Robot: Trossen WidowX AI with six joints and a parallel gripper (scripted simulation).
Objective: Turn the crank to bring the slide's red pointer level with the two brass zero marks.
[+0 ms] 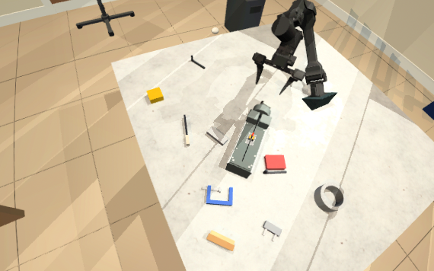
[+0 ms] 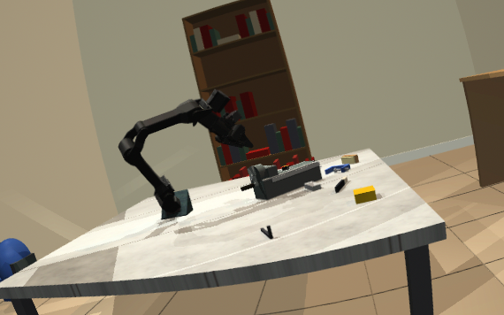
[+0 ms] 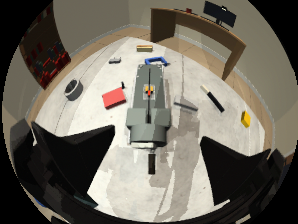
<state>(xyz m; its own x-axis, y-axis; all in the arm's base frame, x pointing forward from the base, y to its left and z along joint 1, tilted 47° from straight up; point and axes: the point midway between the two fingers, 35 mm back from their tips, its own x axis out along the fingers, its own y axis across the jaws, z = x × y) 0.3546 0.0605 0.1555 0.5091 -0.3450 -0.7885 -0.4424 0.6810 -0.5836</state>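
The grey-green machine (image 1: 247, 150) (image 2: 288, 179) (image 3: 144, 80) lies on the table with a long dark slot along its top. The slide's red pointer (image 1: 253, 134) (image 3: 149, 93) sits between orange-yellow marks around the slot's middle; whether it is exactly level with them is too small to tell. The crank's black handle (image 2: 247, 188) (image 3: 151, 164) sticks out at the machine's rounded end, low and near the middle in the wrist view. My gripper (image 1: 269, 88) (image 3: 160, 136) is wide open and empty, above and back from that end. The handle shows between and beyond its fingers, touching neither.
A red block (image 1: 275, 162) (image 3: 114, 98) lies close to one side of the machine, a grey bracket (image 1: 217, 136) (image 3: 185, 103) to the other. A blue clamp (image 1: 219, 202) (image 3: 156, 60) lies past the far end. A grey ring (image 1: 318, 198) and a yellow block (image 1: 154, 95) (image 2: 364, 195) lie farther out.
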